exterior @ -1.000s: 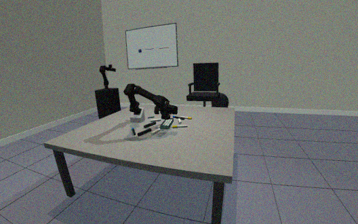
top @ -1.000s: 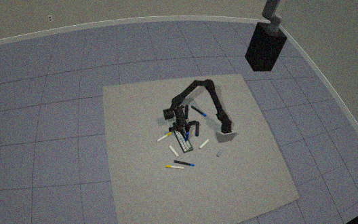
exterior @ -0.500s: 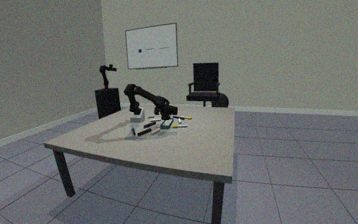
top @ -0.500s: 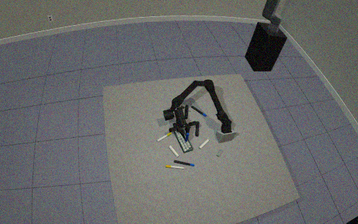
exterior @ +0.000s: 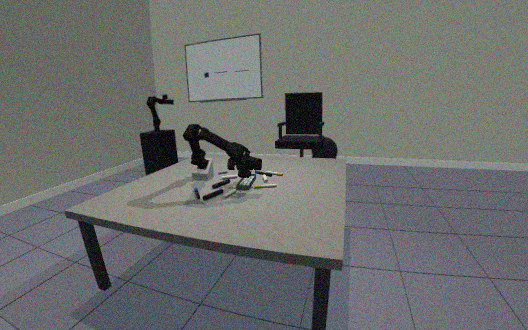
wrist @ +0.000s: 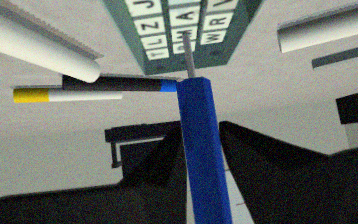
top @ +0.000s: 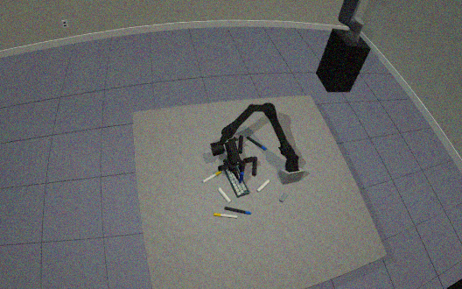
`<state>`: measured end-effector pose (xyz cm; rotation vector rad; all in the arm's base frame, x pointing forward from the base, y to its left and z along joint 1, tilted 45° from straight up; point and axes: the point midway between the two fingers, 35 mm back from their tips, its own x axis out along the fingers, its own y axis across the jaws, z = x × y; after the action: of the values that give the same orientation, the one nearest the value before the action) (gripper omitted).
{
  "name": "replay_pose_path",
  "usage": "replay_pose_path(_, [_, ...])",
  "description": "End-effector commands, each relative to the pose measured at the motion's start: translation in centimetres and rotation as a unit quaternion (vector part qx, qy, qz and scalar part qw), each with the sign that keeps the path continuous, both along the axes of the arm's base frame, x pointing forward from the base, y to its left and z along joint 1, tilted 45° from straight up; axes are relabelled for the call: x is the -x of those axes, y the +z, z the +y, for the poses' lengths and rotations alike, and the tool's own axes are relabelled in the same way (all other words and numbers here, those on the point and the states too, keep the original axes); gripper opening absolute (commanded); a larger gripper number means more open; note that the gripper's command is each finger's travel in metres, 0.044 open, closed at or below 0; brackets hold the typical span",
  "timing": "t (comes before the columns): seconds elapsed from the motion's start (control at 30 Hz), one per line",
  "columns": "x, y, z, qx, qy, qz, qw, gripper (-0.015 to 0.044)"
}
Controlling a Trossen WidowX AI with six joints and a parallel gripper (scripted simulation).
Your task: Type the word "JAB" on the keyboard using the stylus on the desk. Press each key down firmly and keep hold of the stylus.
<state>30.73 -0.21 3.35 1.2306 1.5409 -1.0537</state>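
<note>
Two dark, angular fingers of the end effector (top: 241, 170) (exterior: 244, 173) (wrist: 201, 127) stand narrow around a blue, straight-edged stylus (top: 241, 176) (wrist: 204, 145), probably clamped by its shaft so that the point reaches past them. From its faceted, matte body runs a slim, round grey tip (wrist: 189, 57), seemingly metal; so thin a tip suits small keys. It appears over the M key, just short of A; contact I cannot tell. Beneath lies the dark-green, slab-like keyboard (top: 243, 193) (exterior: 245, 183) (wrist: 185, 69), its square white keys lettered in black. Reaching J or A likely calls for sliding the tip farther along, lifted clear of M.

Beyond the keyboard's end, a smooth black marker with a blue end (top: 236, 210) (exterior: 263, 173) (wrist: 117, 83) lies beside a white marker with a yellow end (top: 227, 215) (wrist: 85, 95), both on the grainy beige tabletop (top: 197, 245) (exterior: 225, 215) (wrist: 260, 85). Farther off hangs a flat, dark-framed whiteboard (exterior: 225, 85).
</note>
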Motion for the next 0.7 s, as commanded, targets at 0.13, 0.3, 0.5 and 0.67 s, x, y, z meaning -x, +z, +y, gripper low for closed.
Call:
replay_pose_path(0.13, [0.0,-0.27,-0.33,0.002,0.001,0.0,1.0,0.0081])
replay_pose_path(0.3, [0.0,-0.34,-0.41,0.002,0.001,0.0,1.0,0.0081])
replay_pose_path(0.5, [0.0,-0.41,-0.48,0.002,0.001,0.0,1.0,0.0081])
replay_pose_path(0.67, [-0.01,-0.54,-0.6,0.002,0.001,0.0,1.0,0.0081])
